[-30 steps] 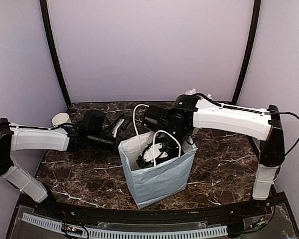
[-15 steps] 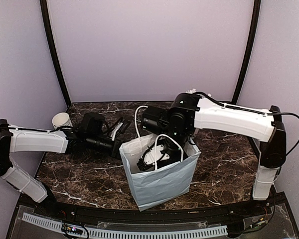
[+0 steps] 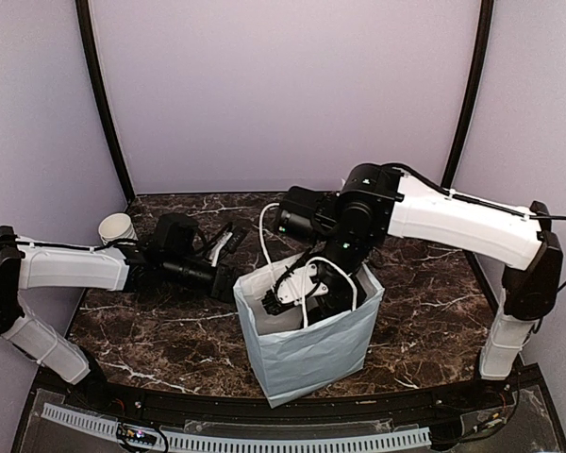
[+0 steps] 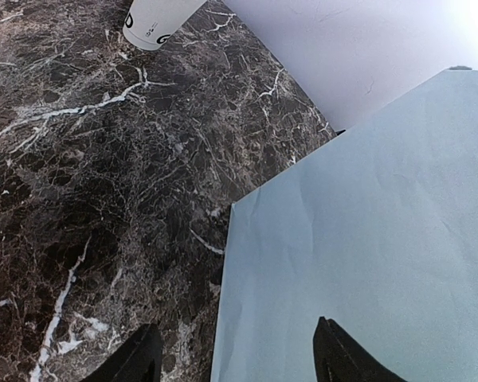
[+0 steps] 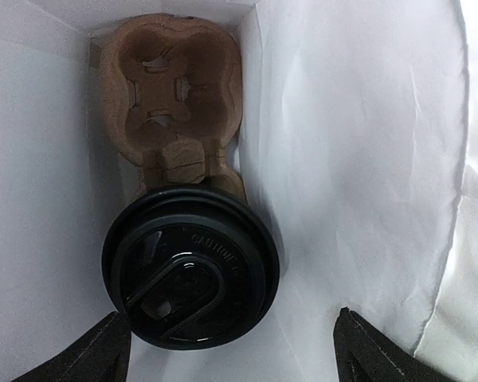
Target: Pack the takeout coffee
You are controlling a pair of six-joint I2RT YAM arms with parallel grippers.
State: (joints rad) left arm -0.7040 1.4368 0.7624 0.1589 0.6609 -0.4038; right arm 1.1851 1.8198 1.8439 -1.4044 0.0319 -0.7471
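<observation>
The takeout coffee (image 5: 190, 267) stands inside the pale blue paper bag (image 3: 311, 349), seen from above by its round black lid. It sits in one end of a brown cardboard cup carrier (image 5: 171, 87) on the bag's floor. My right gripper (image 5: 229, 320) reaches down into the bag (image 3: 297, 293), open, its fingers apart on either side above the lid and not gripping it. My left gripper (image 4: 236, 334) is open and empty, right against the bag's left outer wall (image 4: 366, 223); it also shows in the top view (image 3: 228, 283).
A white paper cup (image 3: 116, 227) stands at the table's far left, also in the left wrist view (image 4: 155, 16). A small dark and white object (image 3: 228, 236) lies behind the bag. The bag's white cord handles (image 3: 264, 231) stick up beside the right arm.
My right arm has risen a little inside the bag. The bag has shifted a little to the right. The left arm has barely moved.
</observation>
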